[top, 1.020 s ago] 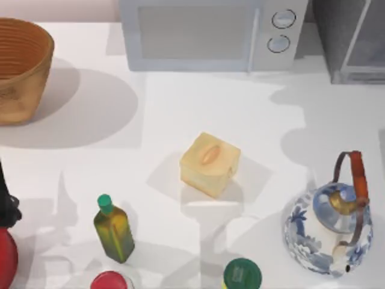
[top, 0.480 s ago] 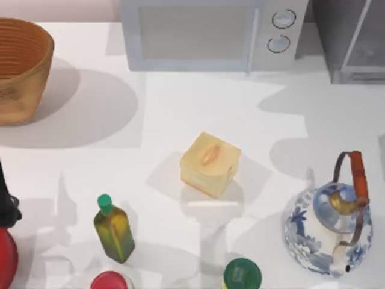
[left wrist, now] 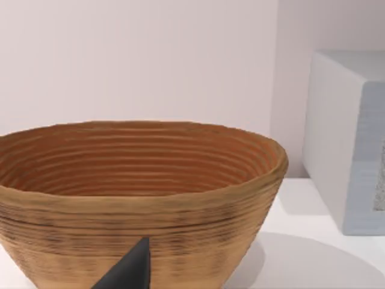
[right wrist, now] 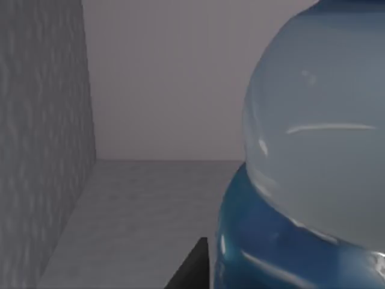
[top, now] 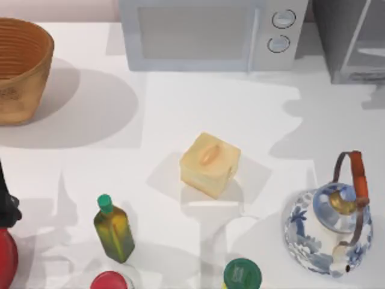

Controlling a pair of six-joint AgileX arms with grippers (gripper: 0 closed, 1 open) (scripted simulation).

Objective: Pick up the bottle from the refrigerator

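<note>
From above the fridge (top: 355, 42) stands at the table's (top: 180, 108) far right corner, while the right wrist view looks inside it, the bottle (right wrist: 313, 180) looming right beside a dark fingertip (right wrist: 189, 271), grip state unclear.

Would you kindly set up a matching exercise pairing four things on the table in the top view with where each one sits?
Things:
1. wicker basket
2. microwave
3. teapot
4. olive-green bottle

Places:
A. near right of the table
B. far left corner
C. near left, beside a red cap
D. far edge, middle

Pairs: 1-B, 2-D, 3-A, 4-C
</note>
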